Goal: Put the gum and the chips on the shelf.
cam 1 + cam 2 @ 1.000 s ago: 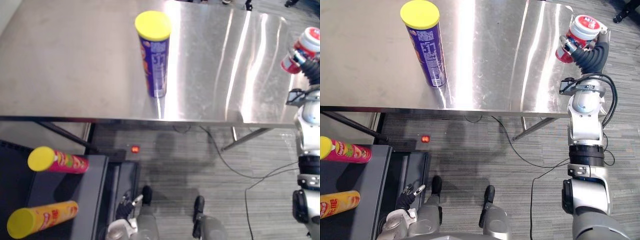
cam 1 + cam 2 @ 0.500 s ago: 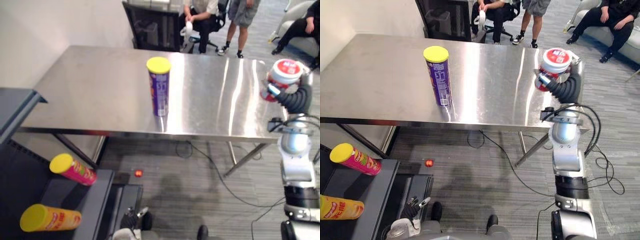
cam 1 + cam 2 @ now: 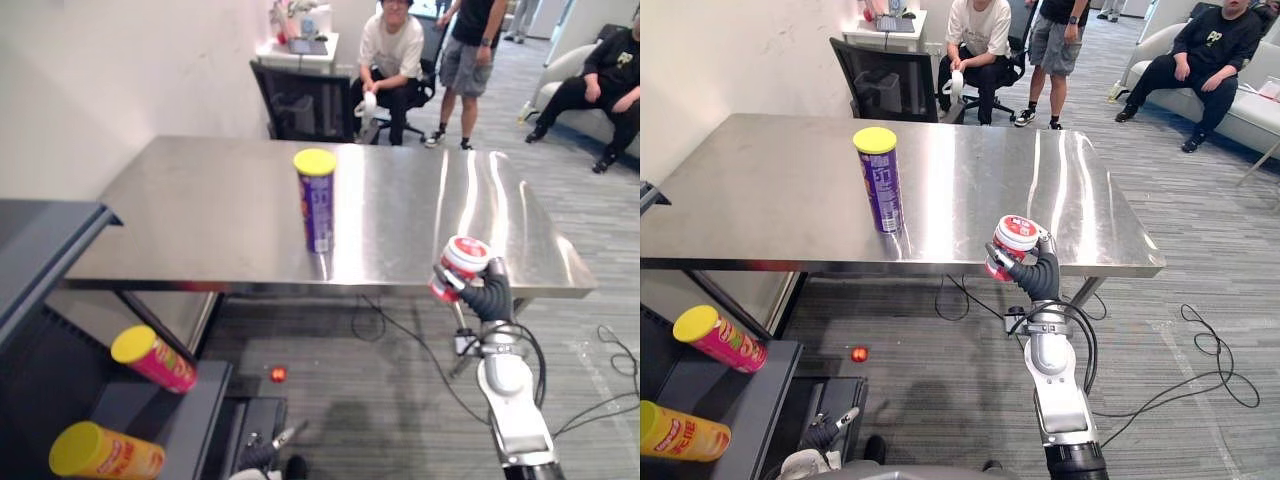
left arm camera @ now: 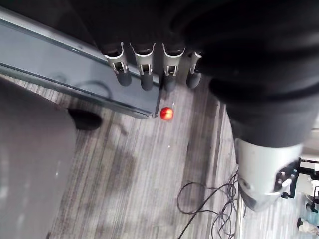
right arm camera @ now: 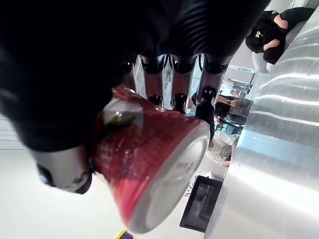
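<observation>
since a moment ago my view is pulling back, and my right hand (image 3: 1036, 272) is coming away from the far right of the worktop (image 3: 760, 190) to its near edge. its fingers and thumb are curling round the gum tub (image 3: 1013, 243), red with a white lid, held clear of the steel. the chips can (image 3: 880, 180), purple with a yellow lid, is standing upright on the worktop, well apart from the tub. my left hand (image 4: 144, 74) is hanging low over the floor, fingers straight, holding nothing. on the dark shelf (image 3: 755, 400) to my left, a pink can (image 3: 720, 338) and an orange can (image 3: 680, 432) are standing upright. a small red thing (image 3: 858, 354) is lying on the floor near the shelf.
</observation>
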Robot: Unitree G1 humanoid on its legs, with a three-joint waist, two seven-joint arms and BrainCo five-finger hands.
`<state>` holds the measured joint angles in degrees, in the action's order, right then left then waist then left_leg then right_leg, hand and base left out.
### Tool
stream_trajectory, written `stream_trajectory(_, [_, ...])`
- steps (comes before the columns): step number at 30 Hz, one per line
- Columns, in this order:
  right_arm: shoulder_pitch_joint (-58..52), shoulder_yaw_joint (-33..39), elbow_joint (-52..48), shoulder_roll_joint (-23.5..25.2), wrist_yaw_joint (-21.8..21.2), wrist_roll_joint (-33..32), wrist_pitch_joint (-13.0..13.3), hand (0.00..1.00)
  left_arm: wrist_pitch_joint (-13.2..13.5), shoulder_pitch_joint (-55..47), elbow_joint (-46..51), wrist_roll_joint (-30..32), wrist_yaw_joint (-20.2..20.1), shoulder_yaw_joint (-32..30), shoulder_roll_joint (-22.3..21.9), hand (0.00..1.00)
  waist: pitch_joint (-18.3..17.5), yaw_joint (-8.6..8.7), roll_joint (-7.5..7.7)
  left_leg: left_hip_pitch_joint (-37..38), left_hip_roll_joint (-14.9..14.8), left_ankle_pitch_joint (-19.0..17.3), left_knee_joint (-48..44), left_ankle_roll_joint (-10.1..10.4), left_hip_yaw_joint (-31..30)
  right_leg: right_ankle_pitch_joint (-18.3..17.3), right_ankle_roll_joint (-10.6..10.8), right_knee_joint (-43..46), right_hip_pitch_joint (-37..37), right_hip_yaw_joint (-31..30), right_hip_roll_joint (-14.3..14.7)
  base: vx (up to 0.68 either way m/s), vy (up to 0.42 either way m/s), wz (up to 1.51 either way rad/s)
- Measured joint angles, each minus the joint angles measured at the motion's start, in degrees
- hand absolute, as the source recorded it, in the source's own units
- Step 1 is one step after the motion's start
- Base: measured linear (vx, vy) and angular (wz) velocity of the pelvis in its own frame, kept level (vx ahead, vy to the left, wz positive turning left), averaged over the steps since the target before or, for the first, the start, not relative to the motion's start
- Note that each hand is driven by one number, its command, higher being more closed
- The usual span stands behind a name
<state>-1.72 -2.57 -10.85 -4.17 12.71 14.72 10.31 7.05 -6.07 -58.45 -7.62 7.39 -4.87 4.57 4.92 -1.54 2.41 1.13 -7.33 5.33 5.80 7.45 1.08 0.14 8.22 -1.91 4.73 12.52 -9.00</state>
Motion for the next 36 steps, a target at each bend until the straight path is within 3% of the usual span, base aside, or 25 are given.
stream_trajectory(5, [-0.6, 1.4, -1.0, -0.3, 0.8, 0.0, 0.0, 1.00, 0.0, 0.0, -0.6, 0.0, 0.2, 0.2, -0.4, 0.00, -0.5, 0.11, -0.90, 0.4, -0.1, -0.4, -0.2, 0.1, 0.0, -0.3, -0.1, 1.3, -0.2, 0.0, -0.1, 0.03, -0.010, -0.02])
stream_trajectory(11, [-0.7, 2.0, -2.9, -0.4, 0.9, 0.0, 0.0, 1.00, 0.0, -0.1, -0.5, -0.1, 0.6, 0.0, -0.5, 0.00, -0.3, -0.29, -0.90, 0.5, 0.1, -0.3, -0.3, 0.7, -1.2, -6.2, -0.2, 11.9, -4.1, 0.5, -1.5, 0.02, -0.025, 0.10])
stream_trajectory(17, [0.8, 1.2, -3.1, -3.2, 0.9, -0.1, 0.1, 1.00, 0.4, -0.3, 2.3, -1.3, 0.8, -2.5, -0.8, 0.00, 2.2, -1.39, -0.94, -6.2, 2.2, 0.0, -4.9, 2.8, -11.5, -14.4, -0.8, 24.2, -7.4, 9.6, -5.3, -0.04, -0.097, 0.88])
stream_trajectory(19, [5.5, -0.1, -2.9, -7.0, 0.9, -0.1, 0.1, 1.00, 0.6, -0.7, 5.2, -1.5, 1.2, -4.4, -2.2, 0.00, 4.1, -2.97, -2.33, -11.4, 2.8, 5.0, -6.1, 2.2, -13.0, -17.4, -3.6, 30.8, -10.8, 14.8, -7.0, -0.14, -0.128, 1.18])
stream_trajectory(20, [7.2, 0.1, -2.7, -7.5, 0.9, -0.1, 0.2, 1.00, 0.7, -0.4, 5.9, -2.2, 1.1, -5.1, -2.1, 0.00, 5.0, -3.32, -1.88, -12.6, 3.7, 9.2, -5.0, 0.9, -10.7, -18.1, -3.6, 30.9, -11.0, 16.6, -8.3, -0.20, -0.044, 1.51])
stream_trajectory(21, [9.2, 1.5, -2.2, -8.3, 1.1, 0.0, 0.2, 1.00, 0.6, 0.5, 5.9, -3.2, 1.2, -6.1, -2.6, 0.00, 6.9, -2.61, -1.94, -14.7, 4.9, 14.1, -5.3, -3.3, -3.8, -17.4, -5.0, 29.5, -10.1, 21.8, -10.3, -0.18, -0.009, 1.61])
stream_trajectory(22, [10.0, 2.1, -1.0, -8.6, 1.1, 0.0, 0.1, 1.00, 0.5, 0.5, 5.8, -4.0, 1.4, -7.5, -2.8, 0.00, 7.3, -3.88, -1.95, -17.9, 3.9, 3.0, -18.6, -10.5, 7.4, -16.2, -5.0, 28.9, -10.0, 24.8, -11.1, -0.17, -0.055, 1.56])
stream_trajectory(23, [10.2, 2.1, -1.0, -8.6, 1.1, 0.0, 0.0, 1.00, 0.5, 0.3, 5.5, -4.0, 1.5, -8.0, -2.3, 0.00, 7.5, -3.96, -2.05, -18.5, 2.4, -1.8, -25.1, -12.5, 12.1, -16.0, -5.1, 28.7, -9.2, 26.4, -11.5, -0.17, -0.138, 1.25])
stream_trajectory(24, [9.9, 1.8, -1.0, -8.5, 1.3, 0.0, 0.1, 1.00, 0.3, -0.9, 3.5, -4.0, 1.5, -8.3, -1.7, 0.00, 7.6, -3.58, -2.21, -17.9, -1.5, -7.3, -35.6, -12.5, 19.8, -15.9, -5.4, 28.7, -8.0, 29.4, -12.4, -0.15, -0.135, 1.18])
stream_trajectory(25, [8.4, 1.7, -1.7, -8.5, 1.2, 0.0, 0.2, 1.00, -0.1, -1.9, 1.3, -3.9, 1.7, -9.7, -1.6, 0.00, 7.6, -3.58, -2.19, -15.5, -5.8, -9.0, -42.7, -12.9, 25.7, -15.9, -5.4, 28.7, -6.6, 32.0, -13.4, -0.14, -0.101, 1.16])
stream_trajectory(27, [5.9, 2.2, -2.4, -8.6, 1.3, 0.0, 0.6, 1.00, -0.3, -3.7, -0.7, -3.7, 1.8, -10.8, -2.1, 0.00, 7.3, -3.45, -2.57, -11.9, -11.4, -7.9, -47.9, -13.5, 31.5, -16.0, -5.4, 29.3, -5.9, 35.7, -15.0, -0.10, 0.026, 1.14])
stream_trajectory(28, [4.5, 3.4, -2.4, -9.1, 1.2, 0.0, 0.5, 1.00, -0.5, -4.6, -1.1, -3.5, 1.9, -11.6, -2.5, 0.00, 6.9, -3.15, -3.78, -11.3, -13.4, -6.4, -47.2, -13.2, 35.7, -16.3, -5.1, 30.3, -5.7, 38.5, -15.9, -0.10, 0.063, 1.34])
stream_trajectory(29, [3.7, 4.3, -2.2, -8.9, 1.2, 0.1, 0.4, 1.00, -0.6, -4.6, -0.8, -3.4, 1.9, -11.6, -2.5, 0.00, 6.8, -2.99, -3.75, -12.1, -12.3, -5.6, -46.1, -14.4, 38.0, -16.3, -4.8, 30.3, -5.9, 39.6, -16.2, -0.12, 0.048, 1.58])
stream_trajectory(30, [2.2, 5.0, -1.4, -8.5, 1.0, 0.1, 0.1, 1.00, -0.6, -4.3, -0.6, -3.4, 2.0, -11.8, -1.9, 0.00, 6.4, -2.12, -1.85, -12.0, -7.8, -3.9, -37.5, -15.8, 38.4, -15.6, -5.1, 26.1, -7.0, 40.0, -16.5, -0.16, 0.051, 1.77])
stream_trajectory(31, [0.6, 5.1, -1.6, -8.1, 0.7, 0.1, 0.2, 1.00, -0.8, -4.0, -0.8, -3.3, 2.3, -13.9, -1.5, 0.00, 6.1, -1.51, -1.68, -10.8, -6.3, -5.8, -35.5, -14.7, 38.9, -11.7, -6.1, 21.0, -5.6, 43.6, -15.0, -0.19, 0.005, 1.65])
stream_trajectory(32, [-0.3, 5.1, -1.4, -7.1, 0.5, 0.1, 0.1, 1.00, -1.0, -5.4, -0.8, -3.3, 2.6, -15.3, -2.0, 0.00, 6.0, -2.07, -2.23, -8.1, -10.1, -7.7, -42.4, -13.7, 40.8, -11.0, -5.1, 21.4, -4.5, 45.7, -14.0, -0.14, 0.006, 1.20])
stream_trajectory(33, [-0.8, 5.3, -1.5, -6.7, 0.5, 0.1, 0.1, 1.00, -1.1, -6.0, -1.0, -3.2, 2.7, -15.6, -2.3, 0.00, 5.6, -1.98, -2.81, -6.9, -10.4, -8.2, -40.9, -11.7, 40.4, -11.1, -5.0, 21.9, -4.1, 47.2, -13.8, -0.09, -0.016, 0.79])
stream_trajectory(36, [-2.3, 6.7, -1.7, -6.1, -0.2, 0.0, -0.1, 1.00, -1.5, -6.4, -0.9, -2.3, 2.4, -15.9, -2.8, 0.00, 5.0, -1.01, -2.12, -7.2, -7.1, -9.4, -34.0, -10.3, 39.1, -8.7, -4.9, 19.0, -1.4, 54.1, -13.2, -0.10, 0.028, 1.12])
